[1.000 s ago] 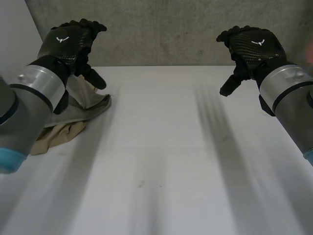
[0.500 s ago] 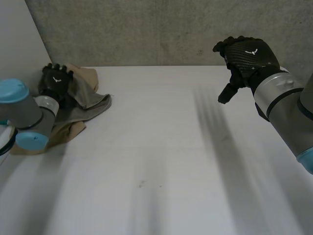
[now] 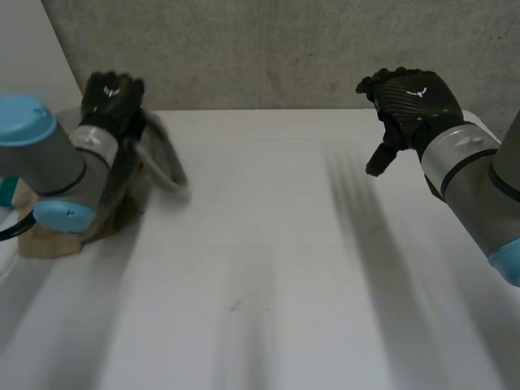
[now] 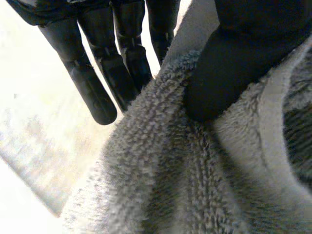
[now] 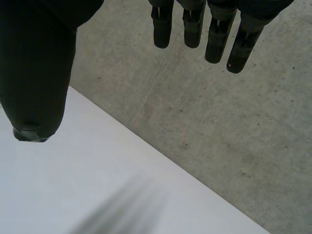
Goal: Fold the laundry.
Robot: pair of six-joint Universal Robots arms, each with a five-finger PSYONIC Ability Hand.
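At the table's far left my left hand (image 3: 111, 96) is raised with a grey terry towel (image 3: 162, 158) hanging from it in a moving fold. In the left wrist view the thumb (image 4: 234, 63) presses into the grey towel (image 4: 170, 170), pinching it toward the fingers (image 4: 92, 83) that reach past its edge. Under my left arm a tan cloth (image 3: 57, 240) lies crumpled on the table. My right hand (image 3: 410, 97) hovers above the far right of the table, open and empty; its fingers (image 5: 195, 24) hang straight and apart from the thumb (image 5: 34, 73).
The white table (image 3: 276, 244) runs from the cloth pile across to my right arm. A grey concrete wall (image 3: 268, 49) stands right behind the table's back edge, and a light panel closes the left side.
My left hand dropped onto the pile, closed on the grey towel and is now lifting it. My right hand has barely moved.
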